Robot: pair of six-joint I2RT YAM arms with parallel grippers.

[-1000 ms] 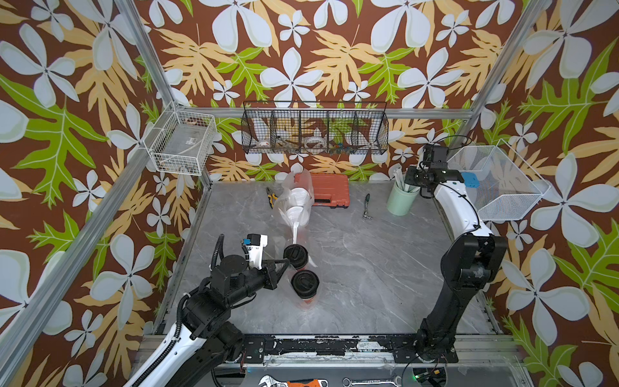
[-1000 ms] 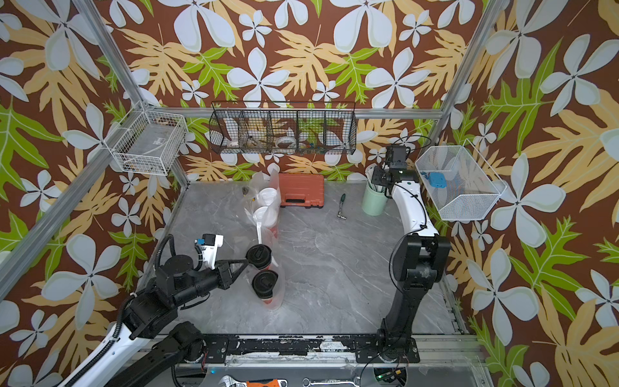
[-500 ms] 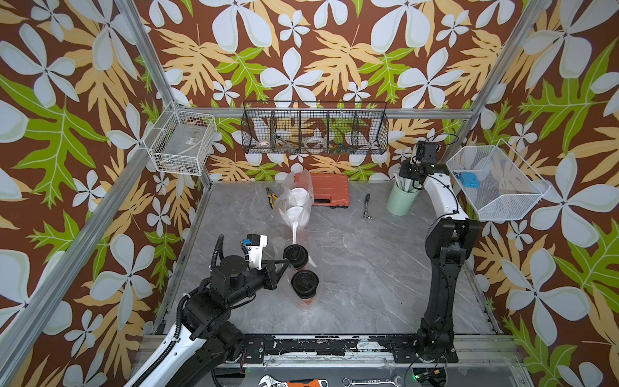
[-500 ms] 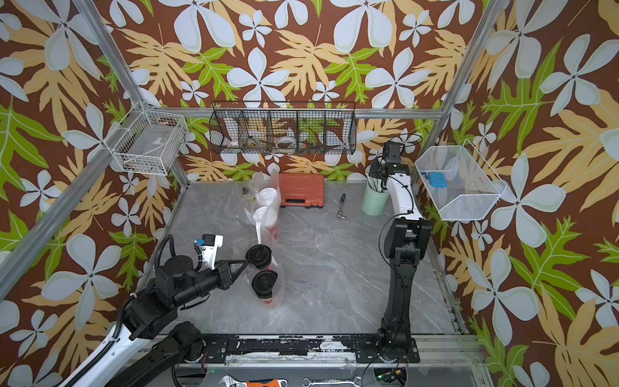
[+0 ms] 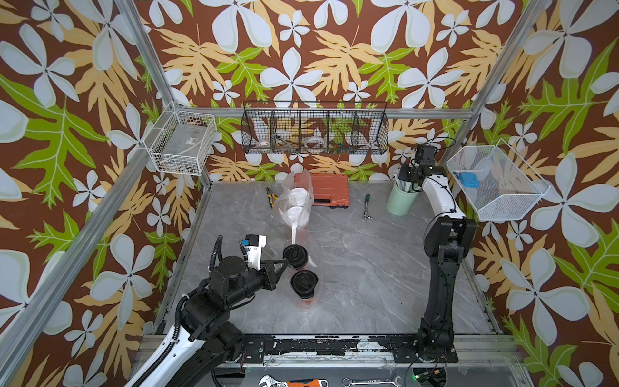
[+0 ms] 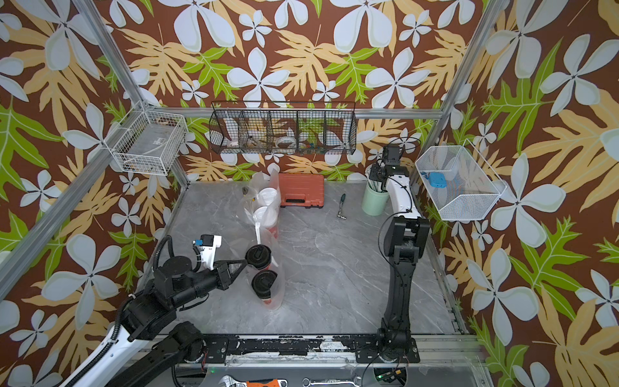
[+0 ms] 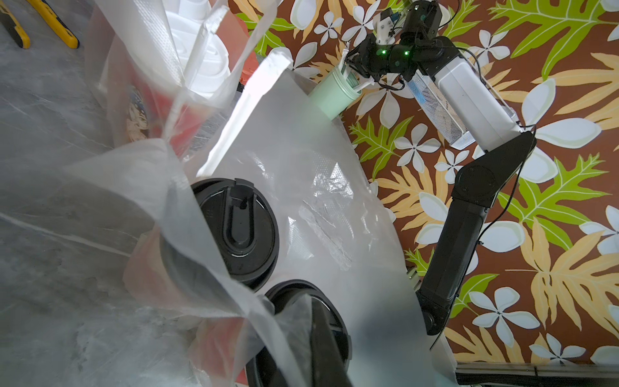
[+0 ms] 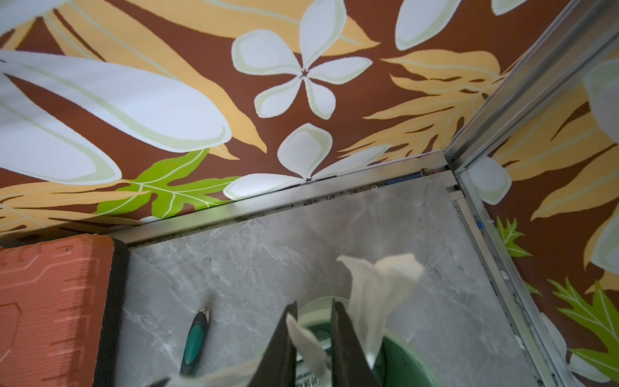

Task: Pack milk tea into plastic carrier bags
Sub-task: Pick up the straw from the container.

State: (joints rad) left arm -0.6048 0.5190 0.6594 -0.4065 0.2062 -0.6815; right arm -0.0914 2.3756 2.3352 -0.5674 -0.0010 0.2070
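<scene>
Two black-lidded milk tea cups (image 5: 294,256) (image 5: 304,284) stand in the near plastic carrier bag (image 5: 310,298), with a wrapped straw (image 5: 294,231) leaning in it. My left gripper (image 5: 284,263) is shut on that bag's edge beside them; the left wrist view shows the lids (image 7: 234,228) (image 7: 336,321) and the film draped over a finger (image 7: 321,335). Two white-lidded cups (image 5: 299,196) (image 5: 296,214) stand in the far bag (image 5: 288,187). At the back right, my right gripper (image 8: 313,306) reaches into the mint-green straw cup (image 8: 402,362), its narrow jaws still part open around a white wrapped straw (image 8: 306,338).
An orange tool case (image 5: 330,189) lies at the back beside the far bag. Yellow-handled pliers (image 5: 270,196) lie left of it, and a green-handled tool (image 5: 367,206) lies near the straw cup (image 5: 400,201). Wire baskets (image 5: 315,132) (image 5: 495,181) hang on the walls.
The right arm's elbow swung inward and upright while its gripper stayed over the straw cup and its jaws narrowed. The left arm and the bags have not moved.
</scene>
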